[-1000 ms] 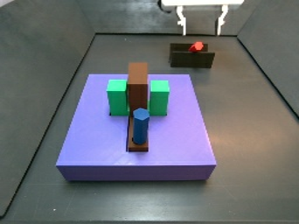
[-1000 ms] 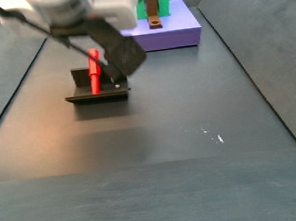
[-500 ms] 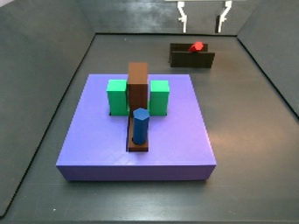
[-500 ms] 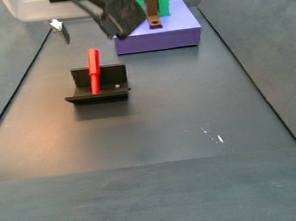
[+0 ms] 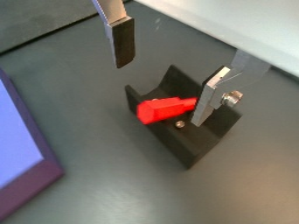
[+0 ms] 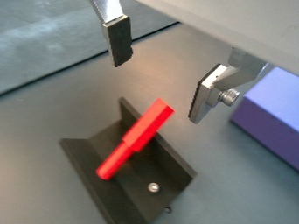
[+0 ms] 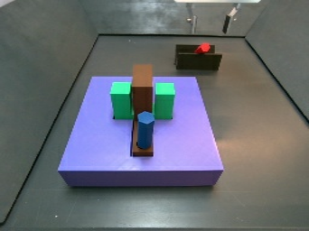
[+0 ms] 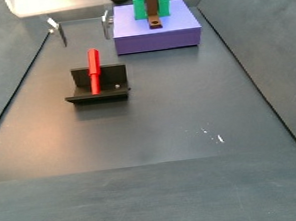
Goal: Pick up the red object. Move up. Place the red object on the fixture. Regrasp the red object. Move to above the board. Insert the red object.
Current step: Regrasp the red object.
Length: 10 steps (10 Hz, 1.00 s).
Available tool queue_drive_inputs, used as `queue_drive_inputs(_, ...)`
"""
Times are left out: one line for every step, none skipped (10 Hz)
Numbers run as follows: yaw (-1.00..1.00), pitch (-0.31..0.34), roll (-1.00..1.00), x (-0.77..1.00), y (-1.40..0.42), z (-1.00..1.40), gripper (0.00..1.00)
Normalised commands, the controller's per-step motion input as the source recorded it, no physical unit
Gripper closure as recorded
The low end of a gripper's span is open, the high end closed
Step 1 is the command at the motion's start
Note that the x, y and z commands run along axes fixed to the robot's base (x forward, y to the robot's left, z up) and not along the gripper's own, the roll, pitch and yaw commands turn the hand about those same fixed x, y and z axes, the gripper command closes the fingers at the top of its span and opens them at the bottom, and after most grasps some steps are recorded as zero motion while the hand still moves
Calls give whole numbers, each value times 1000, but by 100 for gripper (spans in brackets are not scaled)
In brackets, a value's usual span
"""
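I am holding my gripper (image 6: pixel 163 74) wide open and empty, hovering above the fixture (image 8: pixel 98 92). The red object (image 8: pixel 94 70) is leaning on the fixture, well apart from the board (image 8: pixel 155 31) at its one o'clock in that side view.

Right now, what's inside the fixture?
The red object leans inside the fixture, tilted, with its upper end sticking out past the back wall. The bottom end's contact point is hidden. The claw hangs open above, holding nothing.
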Motion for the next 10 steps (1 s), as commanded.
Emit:
queue_drive_inputs(266, -80, 1000, 346, -46, -100, 0)
queue_drive_inputs(183, -374, 934, 77, 0, -126, 0)
queue_drive_inputs(60, -297, 1000, 0, 23, 0, 0)
queue_drive_inputs(0, -177, 1000, -323, 60, 0, 0)
queue_drive_inputs(0, -120, 1000, -366, 20, -14, 0)
queue_drive_inputs(0, -131, 1000, -286, 0, -94, 0)
queue_drive_inputs(3, -49, 1000, -443, 0, -89, 0)
queue_drive_inputs(0, 0, 1000, -191, -169, -23, 0)
queue_drive_inputs(-34, 100, 1000, 237, -331, -117, 0)
queue_drive_inputs(-63, 134, 1000, 274, -300, -91, 0)
